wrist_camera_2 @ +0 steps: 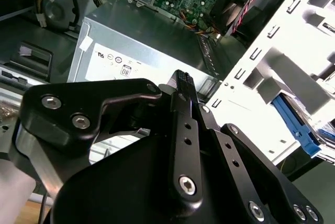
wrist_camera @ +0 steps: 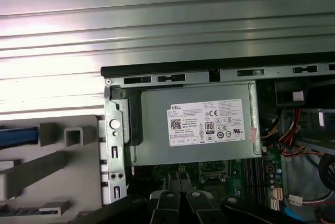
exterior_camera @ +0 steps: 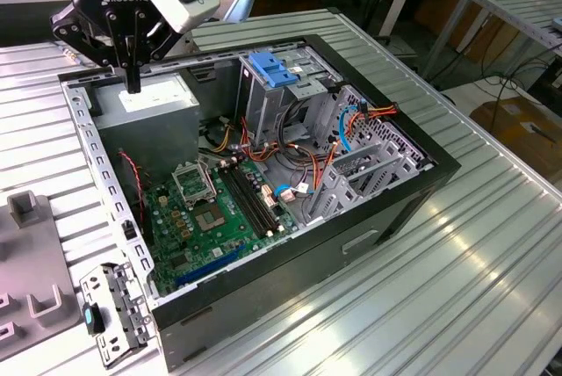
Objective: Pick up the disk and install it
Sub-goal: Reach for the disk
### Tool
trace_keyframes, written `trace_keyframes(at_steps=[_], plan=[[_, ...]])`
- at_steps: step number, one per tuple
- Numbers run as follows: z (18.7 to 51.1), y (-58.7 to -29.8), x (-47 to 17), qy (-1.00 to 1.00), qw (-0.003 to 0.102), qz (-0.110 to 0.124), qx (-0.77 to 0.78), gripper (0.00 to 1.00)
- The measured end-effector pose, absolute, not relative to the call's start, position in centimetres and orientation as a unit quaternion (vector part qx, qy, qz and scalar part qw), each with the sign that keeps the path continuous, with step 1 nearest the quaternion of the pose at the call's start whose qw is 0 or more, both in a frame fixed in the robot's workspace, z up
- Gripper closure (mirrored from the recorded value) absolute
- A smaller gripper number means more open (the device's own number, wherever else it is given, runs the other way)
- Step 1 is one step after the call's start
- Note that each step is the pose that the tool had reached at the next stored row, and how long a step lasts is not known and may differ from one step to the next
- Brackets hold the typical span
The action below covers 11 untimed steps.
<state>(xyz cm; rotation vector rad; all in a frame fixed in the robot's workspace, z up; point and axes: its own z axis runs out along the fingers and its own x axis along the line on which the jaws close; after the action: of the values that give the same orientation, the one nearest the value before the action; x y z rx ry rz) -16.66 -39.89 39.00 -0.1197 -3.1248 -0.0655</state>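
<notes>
Ribbed metal table (exterior_camera: 474,244) carries an open computer case (exterior_camera: 439,165), lying on its side, interior up. Inside it are the green motherboard (exterior_camera: 211,218), a drive cage with a blue latch (exterior_camera: 272,68) on top, and a grey power supply (exterior_camera: 154,99) with a white sticker in the corner.

A grey slotted fixture (exterior_camera: 26,253) sits on the table just outside the case, at the exterior view's left.

The gripper (exterior_camera: 132,84) hangs above the power supply near the case wall. Fingers together, nothing between them.

The disk (wrist_camera: 18,135) appears in the first wrist view as a blue edge lying in the fixture. I take that edge for a side rail. The body is out of frame. It lies outside the case and well apart from the gripper.

Handling (judgement):
- The metal body should be stiff and dense for its size.
- The flat faces are likely smooth and slippery.
- It is shock-sensitive, so no knocks against fixture or cage.
- The plastic rails may flex or pop off under a hard pinch.
- The best hold is probably across the two long flanks, near the middle, so the disk stays level.
- Avoid pads on the label face or the connector end.
</notes>
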Motion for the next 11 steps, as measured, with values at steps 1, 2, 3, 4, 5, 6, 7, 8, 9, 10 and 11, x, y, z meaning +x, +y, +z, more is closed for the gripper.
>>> trace_keyframes(at_steps=[1,2,3,4,5,6,7,8,9,10,11], plan=[[38.99,-39.89,-16.78,-0.999,0.008,-0.021,-0.038,0.89],[38.97,-39.89,-16.87,-0.999,0.009,-0.021,-0.038,0.89],[38.96,-39.89,-16.99,-0.999,0.01,-0.021,-0.038,0.89],[38.94,-39.89,-17.07,-0.999,0.011,-0.021,-0.038,0.89],[38.94,-39.89,-17.12,-0.999,0.011,-0.021,-0.038,0.89],[38.93,-39.89,-17.17,-0.999,0.012,-0.021,-0.038,0.89],[38.91,-39.89,-17.29,-0.999,0.013,-0.021,-0.038,0.89],[38.91,-39.89,-17.35,-0.999,0.013,-0.021,-0.038,0.89],[38.9,-39.89,-17.41,-0.999,0.014,-0.021,-0.038,0.89],[38.89,-39.89,-17.48,-0.999,0.014,-0.021,-0.038,0.89],[38.88,-39.89,-17.56,-0.999,0.015,-0.021,-0.038,0.89]])
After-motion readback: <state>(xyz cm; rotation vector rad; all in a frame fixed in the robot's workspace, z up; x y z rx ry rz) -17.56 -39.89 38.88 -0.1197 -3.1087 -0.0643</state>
